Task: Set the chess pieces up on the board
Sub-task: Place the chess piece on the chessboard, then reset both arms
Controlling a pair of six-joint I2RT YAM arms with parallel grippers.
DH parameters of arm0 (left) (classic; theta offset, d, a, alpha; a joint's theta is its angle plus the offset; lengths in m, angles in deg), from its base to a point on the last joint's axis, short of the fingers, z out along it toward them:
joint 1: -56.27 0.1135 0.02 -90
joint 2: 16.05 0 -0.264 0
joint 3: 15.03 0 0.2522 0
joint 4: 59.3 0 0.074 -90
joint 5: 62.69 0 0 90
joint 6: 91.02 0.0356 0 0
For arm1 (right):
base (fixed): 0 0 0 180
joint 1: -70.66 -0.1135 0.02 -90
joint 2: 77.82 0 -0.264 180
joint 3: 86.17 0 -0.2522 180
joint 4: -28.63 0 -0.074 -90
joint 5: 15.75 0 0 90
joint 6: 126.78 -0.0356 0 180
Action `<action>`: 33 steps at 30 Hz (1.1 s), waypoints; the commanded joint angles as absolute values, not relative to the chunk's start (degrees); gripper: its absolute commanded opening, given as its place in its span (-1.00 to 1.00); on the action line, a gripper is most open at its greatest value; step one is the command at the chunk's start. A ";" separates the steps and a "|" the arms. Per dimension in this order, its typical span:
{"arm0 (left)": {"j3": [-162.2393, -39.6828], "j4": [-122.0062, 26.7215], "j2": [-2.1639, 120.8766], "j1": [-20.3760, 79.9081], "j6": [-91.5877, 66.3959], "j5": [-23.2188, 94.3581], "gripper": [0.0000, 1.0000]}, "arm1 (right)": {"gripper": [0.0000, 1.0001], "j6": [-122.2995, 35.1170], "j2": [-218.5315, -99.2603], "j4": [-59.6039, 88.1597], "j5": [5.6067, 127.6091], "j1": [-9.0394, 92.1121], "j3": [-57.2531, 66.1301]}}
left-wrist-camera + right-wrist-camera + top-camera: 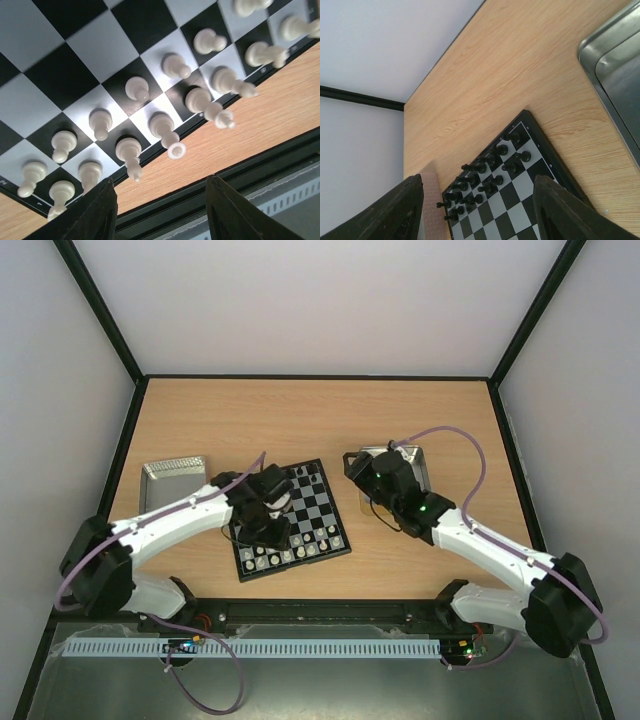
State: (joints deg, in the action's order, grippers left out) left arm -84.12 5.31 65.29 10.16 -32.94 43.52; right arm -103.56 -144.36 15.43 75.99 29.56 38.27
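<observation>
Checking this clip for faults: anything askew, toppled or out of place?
Only the black-and-silver checkered chessboard sits turned askew to the wooden table's near edge; the tiny white chess pieces stand upright in two rows.

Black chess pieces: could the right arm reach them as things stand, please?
Probably yes: the open right gripper faces the black chess pieces across bare table; the left arm crowds only the board's other side.
</observation>
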 commanded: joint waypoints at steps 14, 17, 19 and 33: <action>-84.72 -11.60 33.30 13.90 -30.04 12.82 0.98 | 0.81 -82.95 -127.13 -3.08 86.13 29.80 38.89; -83.93 -11.88 28.22 13.90 -32.08 7.12 0.99 | 0.97 -80.61 -123.10 -7.80 89.39 29.81 37.38; -83.38 -11.70 24.93 13.86 -32.60 4.67 0.99 | 0.97 -80.20 -120.98 -11.01 91.80 29.84 36.04; -92.13 -3.75 6.82 13.91 -30.08 -4.32 0.99 | 0.97 -76.02 -108.32 -26.77 102.86 29.84 26.71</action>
